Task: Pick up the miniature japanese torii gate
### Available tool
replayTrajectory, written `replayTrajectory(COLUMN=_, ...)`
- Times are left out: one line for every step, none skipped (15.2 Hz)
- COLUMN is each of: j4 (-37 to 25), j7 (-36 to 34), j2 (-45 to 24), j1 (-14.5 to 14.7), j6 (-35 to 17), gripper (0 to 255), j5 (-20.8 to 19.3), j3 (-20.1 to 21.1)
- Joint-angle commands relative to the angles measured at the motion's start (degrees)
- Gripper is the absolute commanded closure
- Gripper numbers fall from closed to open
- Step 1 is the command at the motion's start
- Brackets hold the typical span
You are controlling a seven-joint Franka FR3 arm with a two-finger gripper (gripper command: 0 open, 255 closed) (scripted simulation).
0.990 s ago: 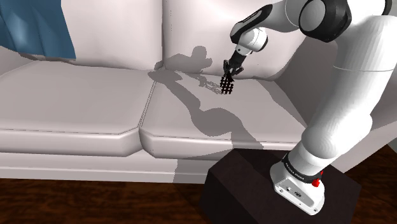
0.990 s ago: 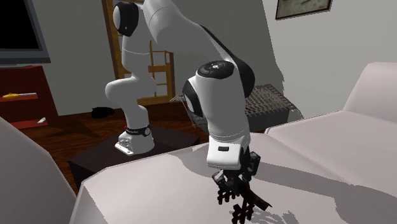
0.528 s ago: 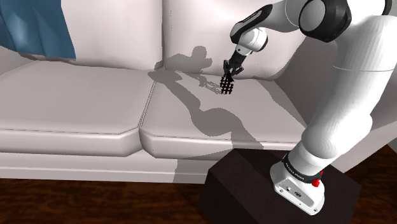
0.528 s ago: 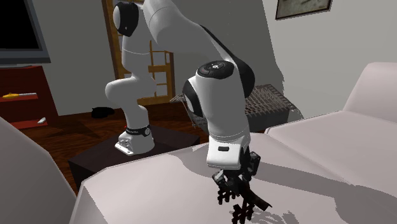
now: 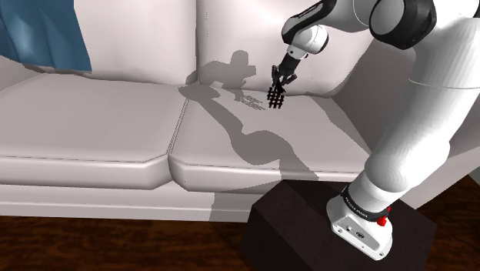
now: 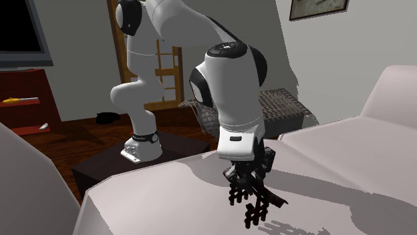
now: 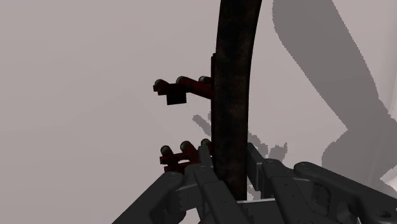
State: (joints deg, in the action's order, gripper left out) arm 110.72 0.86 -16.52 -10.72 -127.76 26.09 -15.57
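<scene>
Pale two-cushion sofa (image 5: 92, 115) spanned the shoulder view, blue cloth (image 5: 42, 35) draped over its back at that view's far left, dark wooden floor (image 5: 115, 242) lay near, framed picture (image 6: 319, 8) hung on the far wall at the second exterior view's right, tall wooden frame (image 6: 171, 80) stood against that wall, red cabinet (image 6: 27, 100) at that view's left.

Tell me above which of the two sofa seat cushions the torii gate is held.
The seat cushion on the shoulder view's right, nearest the stand: the miniature torii gate hangs over it and shadows it, not the left cushion.
</scene>
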Motion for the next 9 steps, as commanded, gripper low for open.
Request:
replayTrajectory(j4=-0.46, j7=-0.70, j2=0.77, j1=0.14, j6=1.08, gripper=255, j5=-0.59, j3=-0.16)
replayTrajectory(j4=-0.73, j7=-1.03, j2=1.15, j1=0.18, j6=1.66, gripper=255, j5=-0.89, j3=-0.25)
replayTrajectory(j4=-1.01, j7=-1.35, j2=1.53, j1=0.22, j6=2.25, gripper=255, j5=-1.18, j3=-0.34)
replayTrajectory(j4=-1.31, j7=-1.66, j2=1.89, j1=0.26, j6=2.85, gripper=255, j5=-1.47, j3=-0.42)
replayTrajectory(j4=-1.62, j7=-1.98, j2=2.24, j1=0.29, j6=3.45, gripper=255, j5=-1.74, j3=-0.50)
replayTrajectory(j4=-1.94, j7=-2.29, j2=2.59, j1=0.32, j6=4.05, gripper=255, j5=-2.02, j3=-0.57)
replayTrajectory(j4=-2.28, j7=-2.59, j2=2.92, j1=0.35, j6=4.66, gripper=255, j5=-2.28, j3=-0.64)
replayTrajectory(j4=-2.33, j7=-2.64, j2=2.97, j1=0.35, j6=4.75, gripper=255, j5=-2.32, j3=-0.65)
replayTrajectory(j4=-2.33, j7=-2.64, j2=2.97, j1=0.35, j6=4.75, gripper=255, j5=-2.32, j3=-0.65)
